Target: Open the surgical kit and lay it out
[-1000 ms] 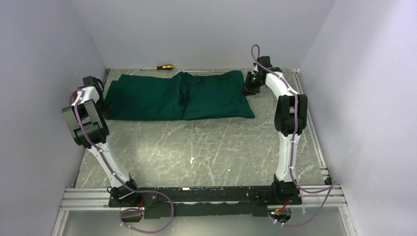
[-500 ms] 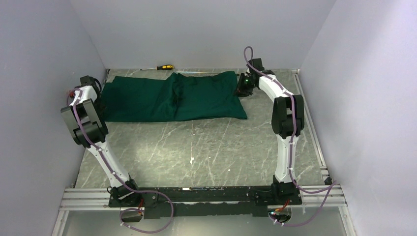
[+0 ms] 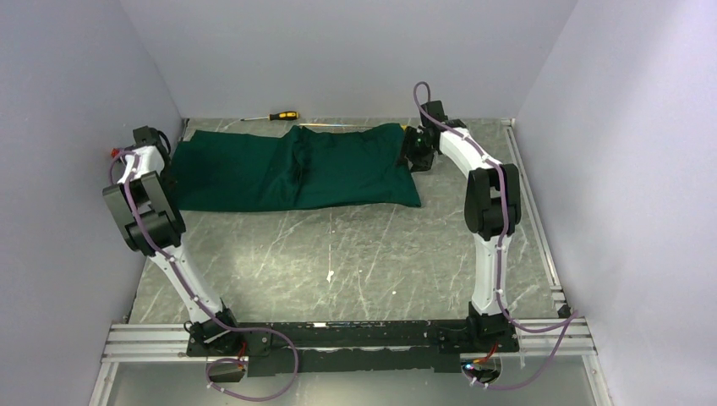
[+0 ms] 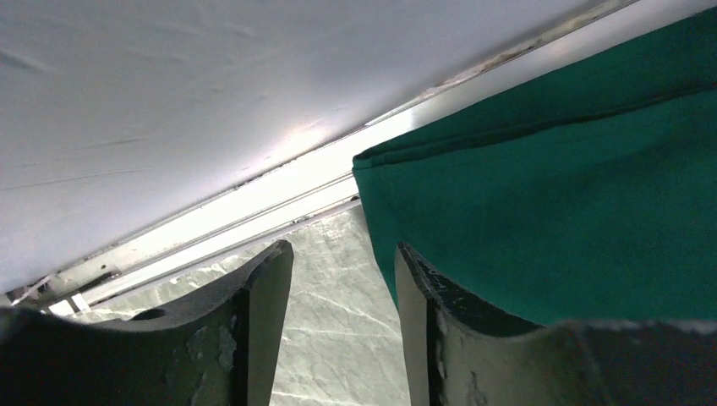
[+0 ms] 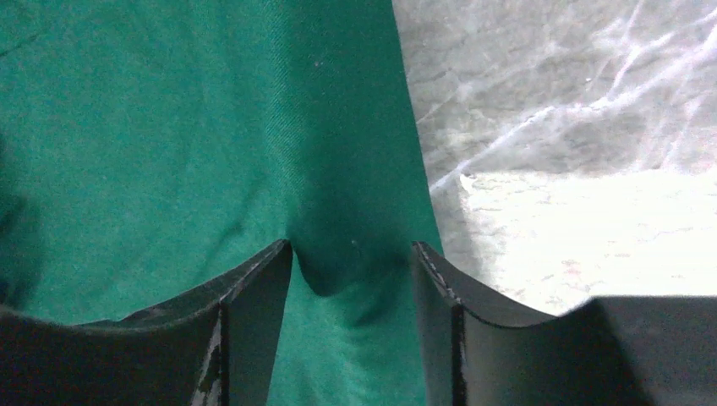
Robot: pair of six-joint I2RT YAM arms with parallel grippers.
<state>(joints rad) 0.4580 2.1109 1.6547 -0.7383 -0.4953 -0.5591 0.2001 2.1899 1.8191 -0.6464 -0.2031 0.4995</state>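
Observation:
The surgical kit's dark green cloth point(image 3: 296, 169) lies spread across the back of the table, with a raised fold near its middle. My left gripper point(image 4: 342, 254) stands open at the cloth's left edge. Only bare tabletop shows between its fingers, and the cloth's corner point(image 4: 541, 211) lies just ahead of the gap between them. My right gripper point(image 5: 351, 254) is open over the cloth's right end point(image 3: 406, 173). A puckered bit of cloth point(image 5: 338, 279) lies loose between its fingers, with neither finger pressing on it.
A yellow-and-black screwdriver point(image 3: 279, 115) lies by the back wall, behind the cloth. A pale rail point(image 4: 254, 203) runs along the left wall close to my left gripper. Another rail point(image 3: 528, 211) lines the right side. Bare marbled tabletop point(image 3: 338, 254) fills the front.
Both arms moved left, and the cloth slid that way with them. Both grippers have opened and let go of the cloth's ends.

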